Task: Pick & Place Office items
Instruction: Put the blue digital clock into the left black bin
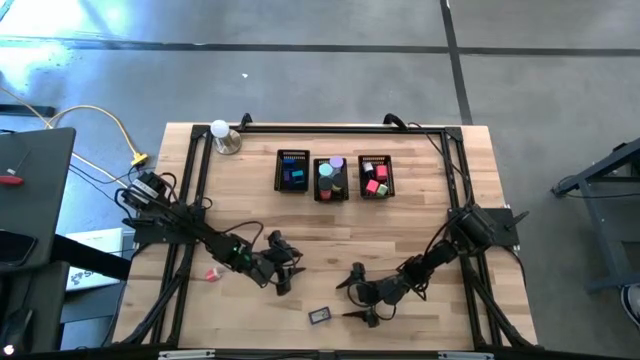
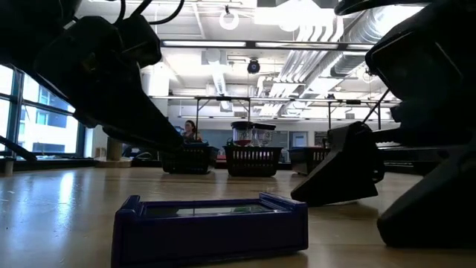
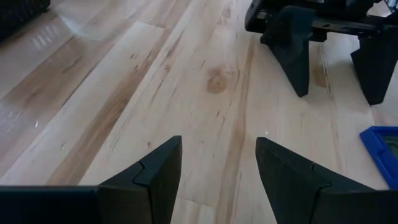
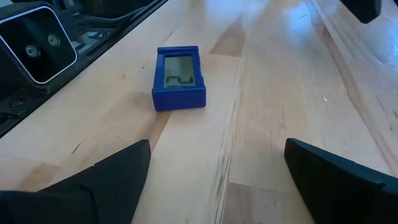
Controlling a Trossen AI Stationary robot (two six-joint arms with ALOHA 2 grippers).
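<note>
A pale wooden desk [image 1: 330,225] stood on a grey concrete floor, with an open workshop hall seen beyond its far edge. Three black mesh bins [image 1: 335,176] were lined up along the far middle of the desk, already holding coloured office pieces, and a white ball on a metal base [image 1: 222,135] sat at the far left corner. The item in hand was judged to be a small blue block with a pale display face [image 4: 179,76], lying flat at the near middle of the desk, just left of the right pincer [image 1: 364,299]. A pink piece [image 1: 212,273] lay near the left edge, beside the left arm. The right pincer was held low with its fingers spread wide and empty, the blue block ahead of it and not yet between them. The left pincer [image 1: 281,266] was held low at the near left, its fingers about half parted with only bare wood between them. For a clean pick, the right pincer would best be advanced until the block sat squarely between the fingers, aligned across its narrower sides, lowered close to the wood, and only then closed, so that the light block was not pushed away.
</note>
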